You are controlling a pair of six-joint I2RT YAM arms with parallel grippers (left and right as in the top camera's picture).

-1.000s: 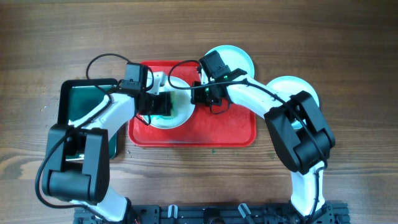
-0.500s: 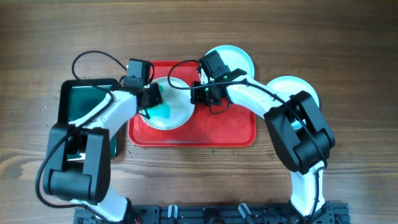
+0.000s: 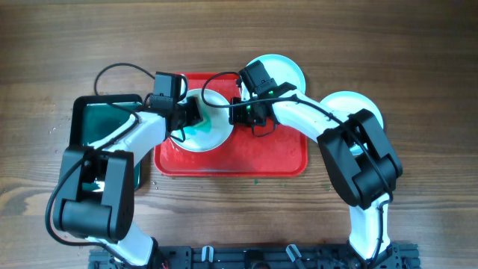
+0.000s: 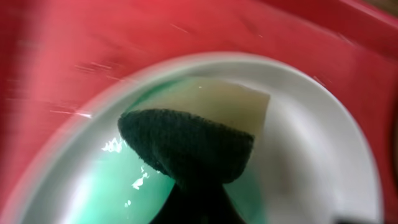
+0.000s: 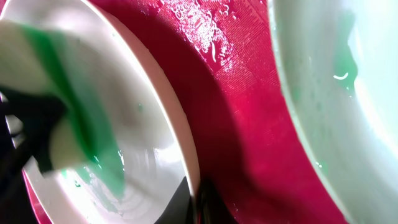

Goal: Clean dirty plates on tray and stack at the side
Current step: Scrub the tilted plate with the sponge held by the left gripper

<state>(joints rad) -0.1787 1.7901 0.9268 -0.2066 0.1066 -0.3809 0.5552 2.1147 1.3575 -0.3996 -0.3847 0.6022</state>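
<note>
A plate (image 3: 213, 134) smeared with green lies on the left half of the red tray (image 3: 261, 157). My left gripper (image 3: 191, 114) is shut on a dark green sponge (image 4: 186, 146) with a pale underside and presses it onto this plate (image 4: 311, 149). My right gripper (image 3: 237, 112) is shut on the plate's right rim (image 5: 163, 93), with its fingertips (image 5: 198, 202) either side of the edge. A second plate (image 3: 280, 71) sits at the tray's far right corner and also shows in the right wrist view (image 5: 336, 93). A third plate (image 3: 345, 104) lies on the table to the right.
A black rectangular tray (image 3: 101, 127) holding green liquid stands on the table left of the red tray. Green smears and water drops mark the wet red tray floor (image 5: 236, 106). The wooden table (image 3: 239, 30) surrounds everything.
My left gripper slid the sponge left across the plate, then back to the upper middle. The green smear on the plate has spread. The right arm and the plate have stayed put.
</note>
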